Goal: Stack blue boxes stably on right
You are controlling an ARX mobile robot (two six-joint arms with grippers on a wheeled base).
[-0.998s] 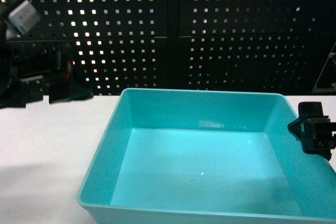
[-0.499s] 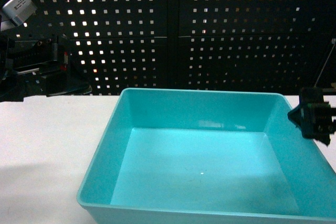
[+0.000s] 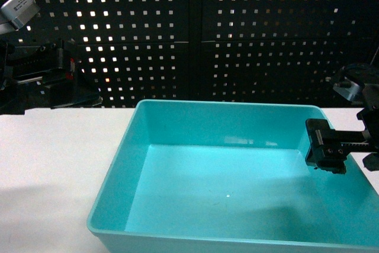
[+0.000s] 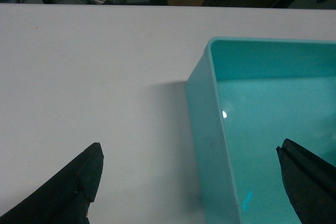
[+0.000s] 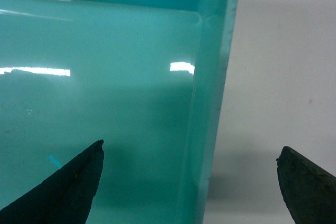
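A turquoise tub (image 3: 225, 188) sits on the white table (image 3: 47, 164) and fills the middle and right of the head view; it holds nothing. My right gripper (image 3: 346, 146) hangs open over the tub's right wall (image 5: 212, 103), one finger above the inside and the other above the table. In the right wrist view the right gripper (image 5: 190, 150) straddles that wall without touching it. My left gripper (image 4: 189, 150) is open above the table, to the left of the tub. No other blue box shows.
A black pegboard wall (image 3: 237, 28) runs right behind the table's far edge. The left arm's dark body (image 3: 41, 69) hangs at the upper left of the head view. Bare white tabletop lies left of the tub.
My right gripper has moved left, from beside the tub's right rim to over its right wall. The left arm has hardly moved.
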